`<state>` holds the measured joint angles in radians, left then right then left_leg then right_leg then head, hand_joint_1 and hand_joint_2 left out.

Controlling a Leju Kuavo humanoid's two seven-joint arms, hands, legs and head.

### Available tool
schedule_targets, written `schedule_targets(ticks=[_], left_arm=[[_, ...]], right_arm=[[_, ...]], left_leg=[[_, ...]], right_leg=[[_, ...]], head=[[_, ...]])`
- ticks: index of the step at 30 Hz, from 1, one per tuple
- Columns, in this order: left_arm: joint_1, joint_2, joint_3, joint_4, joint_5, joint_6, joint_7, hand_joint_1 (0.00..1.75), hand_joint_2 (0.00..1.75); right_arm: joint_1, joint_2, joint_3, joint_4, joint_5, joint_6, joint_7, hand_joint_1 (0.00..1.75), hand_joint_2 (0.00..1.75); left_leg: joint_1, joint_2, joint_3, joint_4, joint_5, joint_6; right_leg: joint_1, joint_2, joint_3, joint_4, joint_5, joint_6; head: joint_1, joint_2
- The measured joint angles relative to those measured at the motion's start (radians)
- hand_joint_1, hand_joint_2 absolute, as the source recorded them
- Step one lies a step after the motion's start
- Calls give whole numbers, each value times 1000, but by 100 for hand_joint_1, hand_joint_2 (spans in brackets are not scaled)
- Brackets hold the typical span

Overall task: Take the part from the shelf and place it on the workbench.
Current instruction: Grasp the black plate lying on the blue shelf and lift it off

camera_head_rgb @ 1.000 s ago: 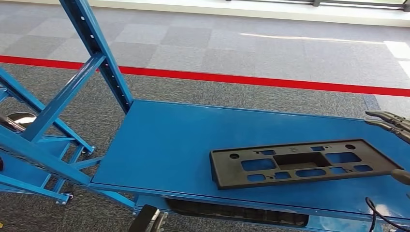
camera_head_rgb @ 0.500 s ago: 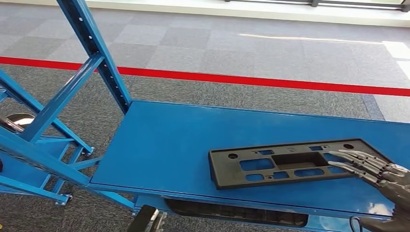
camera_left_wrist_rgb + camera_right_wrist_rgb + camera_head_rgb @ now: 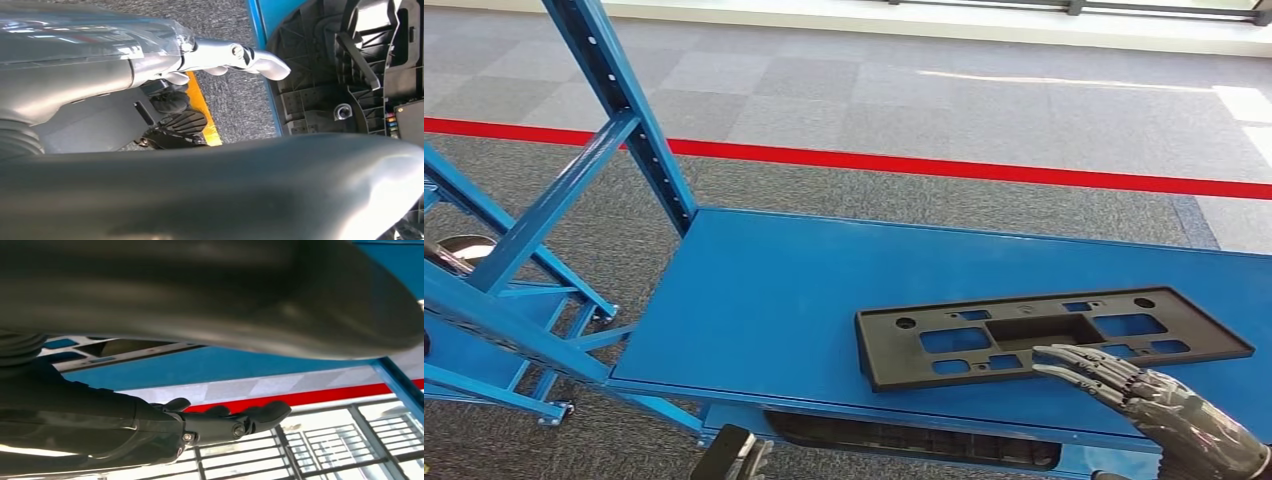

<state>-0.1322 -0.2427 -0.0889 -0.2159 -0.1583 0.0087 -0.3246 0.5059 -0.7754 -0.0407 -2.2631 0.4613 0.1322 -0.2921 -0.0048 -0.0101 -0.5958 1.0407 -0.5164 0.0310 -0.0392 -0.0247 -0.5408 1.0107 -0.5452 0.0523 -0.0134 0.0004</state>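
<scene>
**Right hand over the near edge of the part on the shelf**

Nearest to me, in the head view, my right hand (image 3: 1146, 393) came in from the lower right corner, its fingers (image 3: 1079, 363) stretched out almost flat and a little apart. The fingertips lay over the near long edge of the black part (image 3: 1049, 335), right of its middle; whether they pressed on it or only hovered just above it I could not tell. Nothing was gripped in that hand. In the right wrist view the fingers (image 3: 235, 426) likewise reached out straight with nothing between them.

My left hand (image 3: 235, 57) showed in the left wrist view, silver fingers extended and apart, holding nothing. Beyond them lay a ribbed black moulding (image 3: 345, 65) next to a blue edge, above grey carpet and a yellow strip (image 3: 202, 112).

Just beyond my right fingertips the part lay flat on the blue shelf (image 3: 794, 300), a long plate with rectangular cut-outs and small round holes, its length running across my view and its right end slightly farther away. It sat on the right half of the shelf, close to the near edge.

Farther left the blue upright (image 3: 624, 110) of the frame rose at a slant from the shelf's back corner. Behind everything, a red line (image 3: 944, 165) crossed the grey carpet (image 3: 874, 95).
</scene>
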Motion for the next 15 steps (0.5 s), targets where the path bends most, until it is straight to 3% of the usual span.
schedule_targets(ticks=[9,15], left_arm=[[2,-5,-3,0,-25,-17,6,0,0],[1,-6,-13,1,-45,-25,18,0,0]], right_arm=[[-118,-23,149,100,-29,19,29,0,0],[-268,7,261,231,-25,52,25,0,0]], left_leg=[[0,2,1,0,0,0],[0,2,2,0,0,0]], right_leg=[[0,1,1,0,0,0],[0,1,2,0,0,0]], head=[[0,0],[0,0]])
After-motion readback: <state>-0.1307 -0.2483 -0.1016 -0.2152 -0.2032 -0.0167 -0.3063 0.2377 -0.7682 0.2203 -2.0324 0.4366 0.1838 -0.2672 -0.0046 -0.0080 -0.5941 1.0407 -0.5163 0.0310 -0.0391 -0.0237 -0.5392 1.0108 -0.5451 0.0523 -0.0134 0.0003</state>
